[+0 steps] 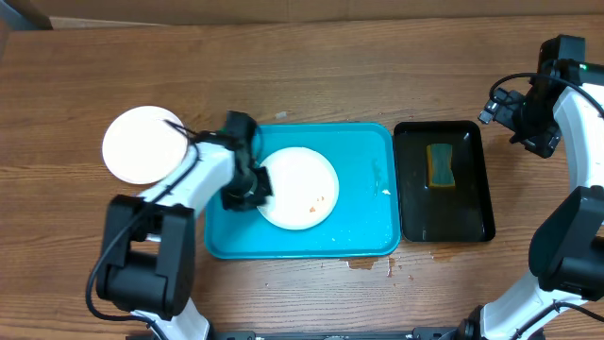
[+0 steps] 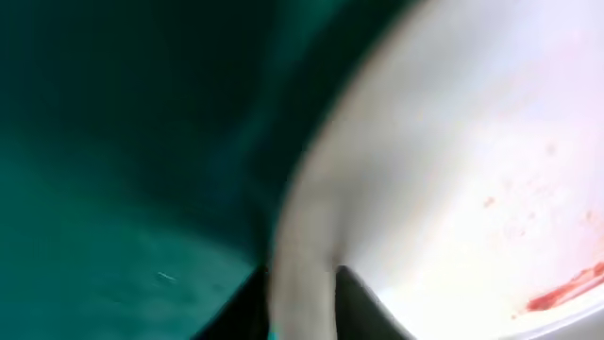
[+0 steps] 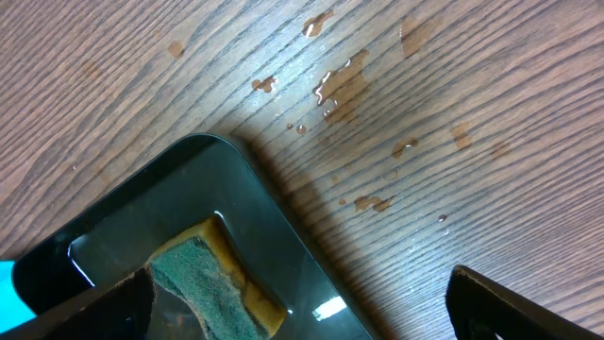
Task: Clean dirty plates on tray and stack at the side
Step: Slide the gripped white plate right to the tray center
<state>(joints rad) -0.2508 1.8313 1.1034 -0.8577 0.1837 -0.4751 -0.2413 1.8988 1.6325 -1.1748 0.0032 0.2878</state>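
Observation:
A white plate [image 1: 304,189] with reddish smears lies in the turquoise tray [image 1: 363,217]. My left gripper [image 1: 255,184] is at its left rim. In the left wrist view the plate's [image 2: 453,189] rim runs between the two dark fingers of the left gripper [image 2: 302,307], which are slightly apart and opening, with the tray floor [image 2: 113,142] underneath and a red streak [image 2: 566,288] on the plate. A second, clean-looking white plate [image 1: 143,144] rests on the table left of the tray. My right gripper [image 1: 517,111] hovers open past the black tray's far right corner, its fingers wide apart and empty [image 3: 302,312].
A narrow black tray [image 1: 472,222] stands right of the turquoise one and holds a green-and-yellow sponge [image 1: 440,165], also seen in the right wrist view [image 3: 203,283]. Brownish wet spots [image 1: 373,264] mark the wood near the trays and under the right gripper [image 3: 344,85].

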